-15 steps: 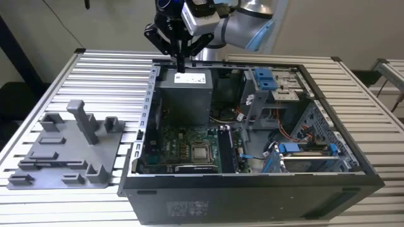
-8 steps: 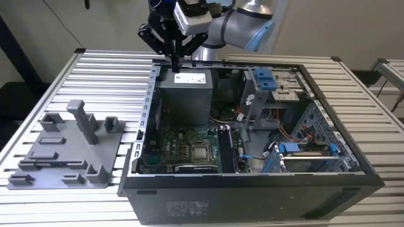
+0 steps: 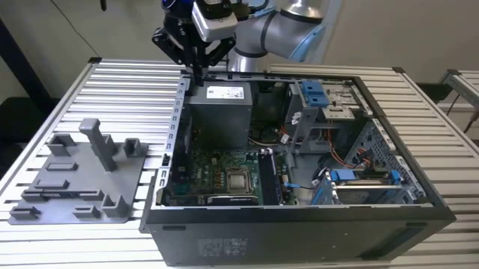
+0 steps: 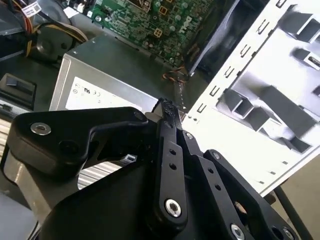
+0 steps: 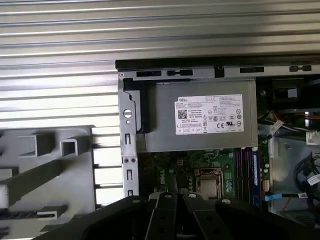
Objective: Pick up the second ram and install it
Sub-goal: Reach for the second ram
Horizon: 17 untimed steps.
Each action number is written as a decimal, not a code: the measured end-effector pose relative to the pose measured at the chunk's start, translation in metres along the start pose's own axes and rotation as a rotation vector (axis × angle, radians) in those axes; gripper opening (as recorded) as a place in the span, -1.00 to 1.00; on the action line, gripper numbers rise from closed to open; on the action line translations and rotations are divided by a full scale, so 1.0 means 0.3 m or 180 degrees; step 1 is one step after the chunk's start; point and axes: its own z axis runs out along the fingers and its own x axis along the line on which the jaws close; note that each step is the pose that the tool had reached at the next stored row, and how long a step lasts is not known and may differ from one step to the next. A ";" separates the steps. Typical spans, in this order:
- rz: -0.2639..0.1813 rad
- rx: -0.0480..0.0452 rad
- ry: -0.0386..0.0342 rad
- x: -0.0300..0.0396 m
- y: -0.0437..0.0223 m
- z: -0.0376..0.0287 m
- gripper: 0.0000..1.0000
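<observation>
Gripper (image 3: 199, 73) clenched, nothing in it, over the case (image 3: 299, 235) corner by the power supply (image 3: 224, 109). Ram slots (image 3: 270, 176) run lengthwise toward that supply. Can't tell if the second ram sits there.

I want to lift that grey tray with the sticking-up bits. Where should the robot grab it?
Probably by the tall upright post, coming from straight above. It is slim and flat-sided and stands well above the other blocks on the grey tray, so the gripper could close across it.
</observation>
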 end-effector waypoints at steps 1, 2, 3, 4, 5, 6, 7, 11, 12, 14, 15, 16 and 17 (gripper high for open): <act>0.0000 0.0000 0.0000 0.008 -0.001 0.000 -0.79; 0.0000 0.0000 0.0000 0.016 -0.001 -0.001 -0.79; 0.0000 0.0000 0.0000 0.024 -0.002 -0.001 -0.79; 0.0000 0.0000 0.0000 0.032 -0.002 -0.001 -0.79; 0.0000 0.0000 0.0000 0.039 -0.003 -0.001 -0.79; 0.0000 0.0000 0.0000 0.046 -0.003 -0.001 -0.79; 0.0000 0.0000 0.0000 0.053 -0.004 -0.002 -0.79; -0.0001 0.0000 0.0000 0.084 -0.006 -0.003 -0.79; -0.0001 0.0000 0.0000 0.092 -0.006 -0.003 -0.79; -0.0001 0.0000 0.0000 0.108 -0.008 -0.003 -0.79; -0.0001 0.0000 0.0000 0.116 -0.008 -0.004 -0.79; -0.0002 0.0000 0.0000 0.124 -0.009 -0.004 -0.79; -0.0002 0.0000 0.0000 0.132 -0.009 -0.004 -0.79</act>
